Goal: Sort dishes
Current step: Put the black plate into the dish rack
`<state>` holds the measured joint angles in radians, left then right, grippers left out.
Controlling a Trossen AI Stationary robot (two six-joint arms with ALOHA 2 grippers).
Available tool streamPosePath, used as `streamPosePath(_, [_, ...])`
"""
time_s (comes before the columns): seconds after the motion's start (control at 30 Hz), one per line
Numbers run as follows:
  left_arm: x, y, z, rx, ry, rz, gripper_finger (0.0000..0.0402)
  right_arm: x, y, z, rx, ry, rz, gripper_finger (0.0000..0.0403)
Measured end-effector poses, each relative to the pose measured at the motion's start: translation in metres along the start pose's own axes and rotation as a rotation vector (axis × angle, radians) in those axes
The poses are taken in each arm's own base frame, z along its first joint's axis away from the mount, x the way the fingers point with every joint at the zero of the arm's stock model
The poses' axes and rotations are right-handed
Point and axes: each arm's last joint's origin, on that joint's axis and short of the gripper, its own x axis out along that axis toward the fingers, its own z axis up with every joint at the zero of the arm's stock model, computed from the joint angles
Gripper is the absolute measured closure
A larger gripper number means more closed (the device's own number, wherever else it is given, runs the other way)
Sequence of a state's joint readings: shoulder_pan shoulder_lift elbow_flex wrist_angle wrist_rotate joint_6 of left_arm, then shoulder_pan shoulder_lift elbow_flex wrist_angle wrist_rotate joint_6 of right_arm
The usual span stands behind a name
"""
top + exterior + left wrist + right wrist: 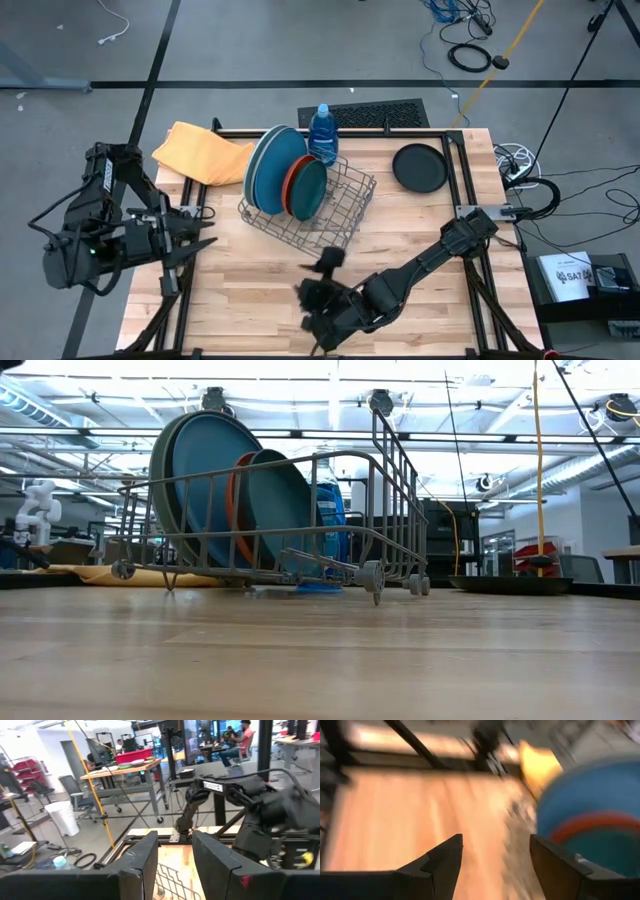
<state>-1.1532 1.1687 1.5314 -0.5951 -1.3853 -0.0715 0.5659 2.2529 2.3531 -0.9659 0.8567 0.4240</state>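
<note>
A grey wire rack stands mid-table. Standing on edge in it are a large grey plate, a large blue plate, an orange plate and a dark teal plate. I cannot pick out a light blue plate. A black plate lies flat at the far right. My right gripper is open and empty, near the front edge, pointing left across the table; it also shows in its wrist view. My left gripper is open and empty at the table's left; it also shows in its wrist view.
A blue bottle stands behind the rack at the far edge. A folded yellow cloth lies at the far left. Bare wood lies between the rack and the near edge. People sit in the room beyond.
</note>
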Motion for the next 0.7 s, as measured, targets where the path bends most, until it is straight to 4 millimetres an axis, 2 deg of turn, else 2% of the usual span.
streamPosePath(0.23, [0.002, -0.003, -0.001, 0.006, 0.006, -0.033, 0.0278, -0.028, -0.018, -0.046, 0.030, 0.262, -0.234, 0.0179])
streamPosePath(0.33, [0.002, -0.003, -0.001, 0.005, 0.006, -0.038, 0.0278, -0.042, -0.013, -0.049, -0.004, 0.238, -0.207, 0.0179])
streamPosePath(0.53, [0.002, -0.003, -0.001, 0.008, 0.007, -0.040, 0.0278, -0.076, -0.013, -0.049, 0.080, 0.164, -0.180, 0.0179])
streamPosePath(0.7, [0.002, -0.003, -0.003, 0.006, 0.012, -0.041, 0.0278, -0.102, -0.006, -0.053, 0.043, 0.121, -0.134, 0.0179])
